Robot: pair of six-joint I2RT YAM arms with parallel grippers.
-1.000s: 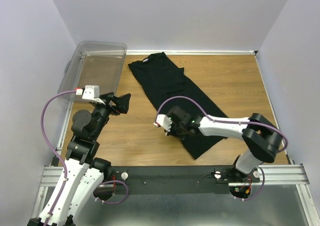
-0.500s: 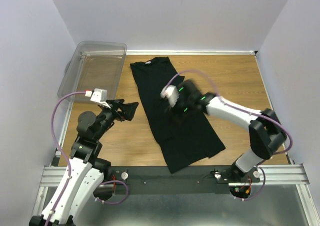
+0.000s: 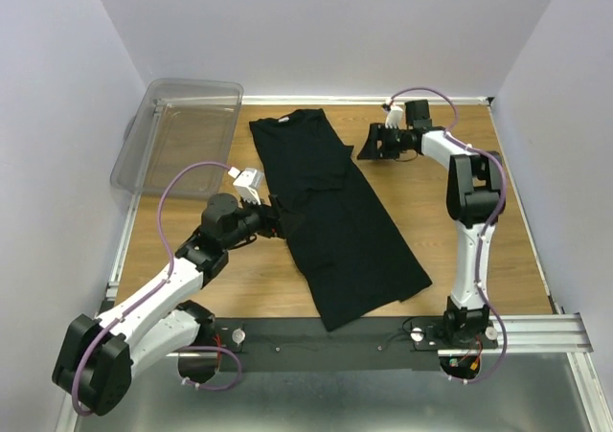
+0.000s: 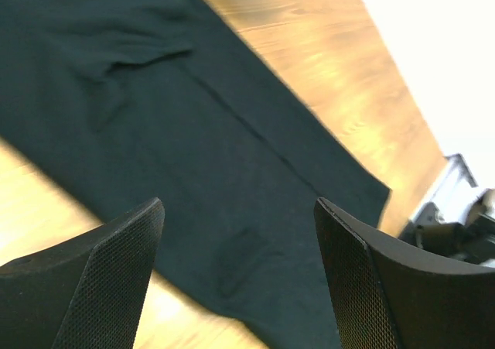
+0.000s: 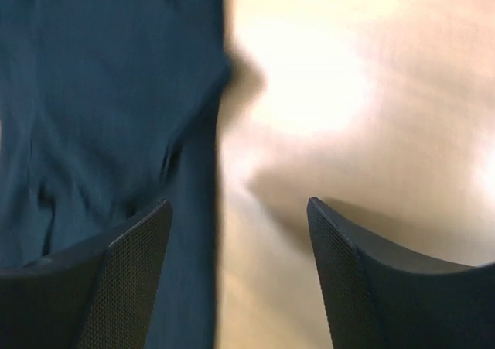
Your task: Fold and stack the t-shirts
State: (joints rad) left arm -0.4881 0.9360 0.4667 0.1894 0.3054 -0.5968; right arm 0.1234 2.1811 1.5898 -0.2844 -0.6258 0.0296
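One black t-shirt [image 3: 335,221] lies flat on the wooden table [image 3: 450,212], folded into a long strip. Its collar is at the back and its hem points toward the front right. My left gripper [image 3: 281,221] hangs open over the strip's left edge, about halfway along. In the left wrist view the dark cloth [image 4: 193,132] fills the space beyond the left gripper [image 4: 240,287], and nothing sits between the fingers. My right gripper [image 3: 368,149] is open and empty at the back, just right of the shirt's upper edge. The right wrist view shows the right gripper [image 5: 240,279] straddling the cloth edge [image 5: 100,94] and bare wood.
A clear plastic bin [image 3: 182,135] stands at the back left corner, partly off the table. White walls close the table in at the back and on both sides. A metal rail [image 3: 335,336] carrying the arm bases runs along the near edge.
The right gripper let go of the shirt and swung from the front middle to the back right. The shirt's lower end shifted leftward. The left arm reached right to the shirt's left edge.
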